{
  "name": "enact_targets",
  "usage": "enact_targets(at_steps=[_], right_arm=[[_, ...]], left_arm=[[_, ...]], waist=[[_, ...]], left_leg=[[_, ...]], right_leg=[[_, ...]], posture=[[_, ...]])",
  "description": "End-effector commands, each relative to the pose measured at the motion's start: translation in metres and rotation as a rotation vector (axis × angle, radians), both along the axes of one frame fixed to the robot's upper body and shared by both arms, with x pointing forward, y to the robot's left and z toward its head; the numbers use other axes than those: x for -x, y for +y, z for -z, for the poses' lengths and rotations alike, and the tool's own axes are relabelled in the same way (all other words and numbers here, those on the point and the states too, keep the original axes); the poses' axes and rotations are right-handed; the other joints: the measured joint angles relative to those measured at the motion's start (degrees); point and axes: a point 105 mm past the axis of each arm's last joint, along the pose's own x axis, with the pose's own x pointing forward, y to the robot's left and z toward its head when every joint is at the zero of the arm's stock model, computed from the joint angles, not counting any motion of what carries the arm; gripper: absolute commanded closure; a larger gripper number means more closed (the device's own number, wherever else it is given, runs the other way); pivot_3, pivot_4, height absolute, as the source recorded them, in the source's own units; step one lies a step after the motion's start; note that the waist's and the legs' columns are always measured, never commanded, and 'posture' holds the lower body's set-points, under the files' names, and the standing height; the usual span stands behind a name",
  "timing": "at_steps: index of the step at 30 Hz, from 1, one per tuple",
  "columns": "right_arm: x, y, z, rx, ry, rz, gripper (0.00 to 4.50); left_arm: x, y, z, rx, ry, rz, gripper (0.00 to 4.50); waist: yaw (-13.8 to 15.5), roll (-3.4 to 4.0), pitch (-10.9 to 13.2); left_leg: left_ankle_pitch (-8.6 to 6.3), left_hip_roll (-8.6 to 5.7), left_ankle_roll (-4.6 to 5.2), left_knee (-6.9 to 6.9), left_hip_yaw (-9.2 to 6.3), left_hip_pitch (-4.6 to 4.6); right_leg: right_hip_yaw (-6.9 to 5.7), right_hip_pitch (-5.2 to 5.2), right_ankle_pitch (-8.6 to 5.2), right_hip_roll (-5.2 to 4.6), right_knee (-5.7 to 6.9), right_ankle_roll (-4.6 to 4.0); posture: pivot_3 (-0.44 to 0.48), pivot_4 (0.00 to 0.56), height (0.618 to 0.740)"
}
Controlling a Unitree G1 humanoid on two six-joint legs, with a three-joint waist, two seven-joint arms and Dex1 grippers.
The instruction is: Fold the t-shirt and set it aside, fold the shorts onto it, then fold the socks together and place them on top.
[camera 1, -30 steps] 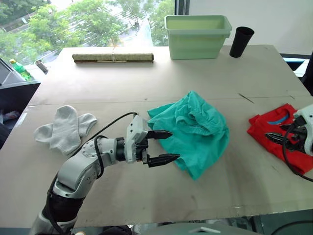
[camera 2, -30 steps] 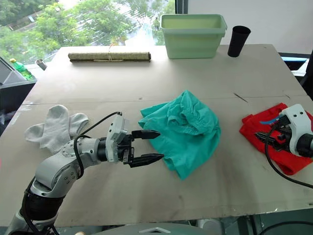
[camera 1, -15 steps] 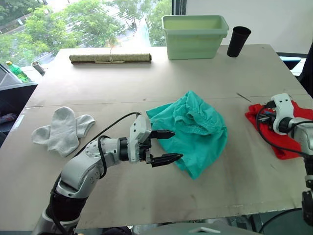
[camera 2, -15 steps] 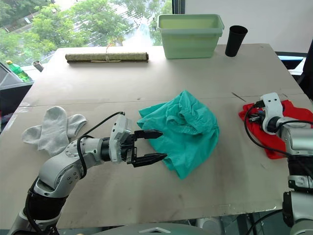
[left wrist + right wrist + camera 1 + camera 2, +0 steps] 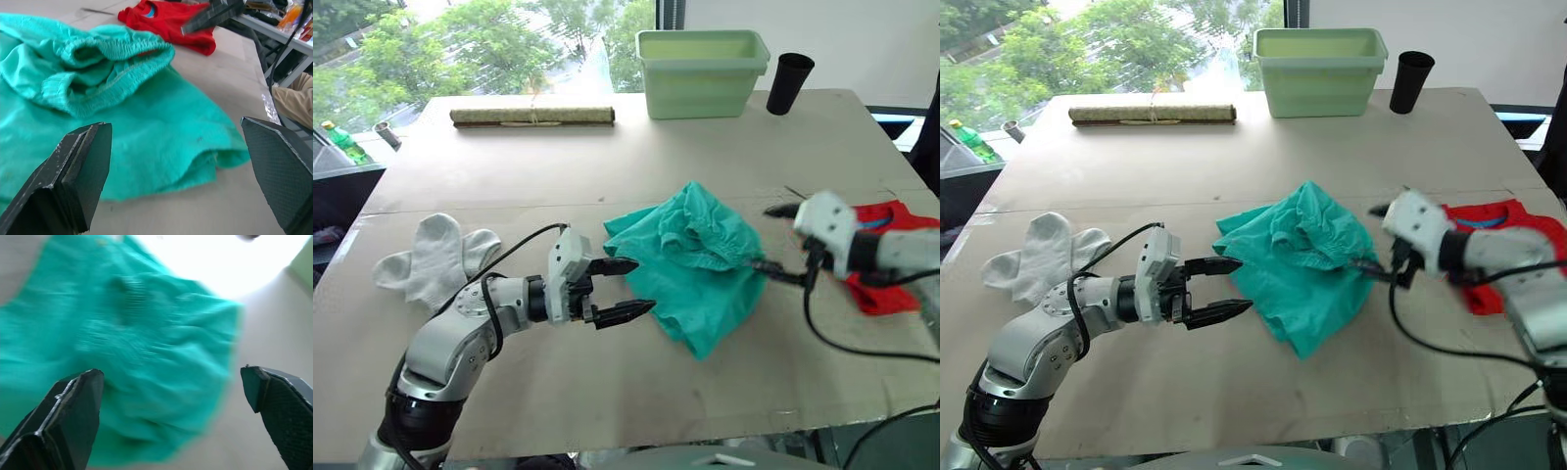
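Observation:
The teal shorts (image 5: 697, 257) lie crumpled at the middle of the table, waistband bunched on top. My left gripper (image 5: 642, 287) is open, its tips just at the shorts' left edge. At the shorts' right edge my right gripper (image 5: 766, 239) also hangs open, with the cloth spread between its fingers (image 5: 63, 423) in the right wrist view. The red t-shirt (image 5: 1513, 213) lies at the right table edge, partly hidden behind my right arm. Far left, the grey-white socks (image 5: 435, 259) lie crossed, one over the other. In the left wrist view the shorts (image 5: 122, 122) sit ahead of the open fingers (image 5: 73, 181).
A pale green bin (image 5: 705, 70) and a black cup (image 5: 789, 83) stand at the back of the table. A rolled mat (image 5: 532, 116) lies at the back left. Off the table's left side stands a green bottle (image 5: 342, 139).
My right arm has swung left from over the t-shirt to the shorts' right edge, uncovering more of the red cloth. The left gripper has drawn back slightly to the left.

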Motion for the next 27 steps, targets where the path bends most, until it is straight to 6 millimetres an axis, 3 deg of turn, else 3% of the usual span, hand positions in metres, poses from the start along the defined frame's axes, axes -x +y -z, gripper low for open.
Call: enact_targets(at_steps=[1,9,13,19,20,23,27], right_arm=[[-0.004,0.006,-0.003,0.056,-0.133,0.015,0.06],[-0.020,0.018,0.018,0.030,-0.128,0.077,0.06],[-0.032,0.026,0.005,-0.163,-0.072,0.154,1.37],[-0.042,0.028,0.004,-0.232,0.005,0.191,4.28],[-0.051,0.024,-0.001,-0.310,0.040,0.247,4.47],[-0.070,0.014,-0.013,-0.466,0.106,0.361,4.47],[-0.104,-0.031,-0.032,-0.730,0.210,0.649,4.47]], left_arm=[[0.009,-0.004,-0.012,0.005,-0.035,0.055,0.00],[0.016,-0.007,-0.014,-0.005,-0.040,0.082,0.00],[0.015,-0.007,-0.014,-0.001,-0.042,0.071,0.00],[0.016,-0.004,-0.007,-0.003,-0.026,0.050,0.00],[0.014,-0.005,-0.006,-0.001,-0.023,0.046,0.00],[0.012,-0.006,-0.006,0.002,-0.024,0.045,0.00],[0.007,-0.008,-0.010,0.029,-0.030,0.031,0.00]], waist=[[0.02,0.00,0.00],[-0.23,-0.03,-0.02],[-0.47,-0.03,-0.01],[-0.35,-0.02,0.00],[-0.38,-0.02,0.00],[-0.47,0.00,0.01],[-0.35,0.03,0.02]], left_leg=[[0.05,-0.04,-0.08,0.04,0.02,-0.01],[0.06,-0.07,-0.10,-0.04,0.03,0.00],[0.07,-0.05,-0.11,-0.03,0.03,0.02],[0.07,-0.05,-0.11,-0.03,0.03,0.01],[0.07,-0.05,-0.11,-0.03,0.02,0.01],[0.09,-0.05,-0.13,-0.03,0.03,0.02],[0.10,-0.05,-0.14,-0.01,0.05,0.02]], right_leg=[[0.00,0.00,0.00,-0.06,0.00,0.00],[-0.01,0.02,0.01,-0.04,0.03,0.00],[-0.01,0.04,0.01,0.01,0.05,0.00],[-0.01,0.03,0.00,0.01,0.05,-0.01],[-0.01,0.04,0.00,0.01,0.05,-0.01],[-0.01,0.04,0.01,0.02,0.07,-0.01],[-0.01,0.03,0.07,0.03,0.12,0.05]], posture=[[0.000,0.150,0.727],[0.000,0.150,0.727],[0.000,0.150,0.727],[0.000,0.150,0.727],[0.000,0.150,0.727],[0.000,0.150,0.727],[0.000,0.150,0.727]])
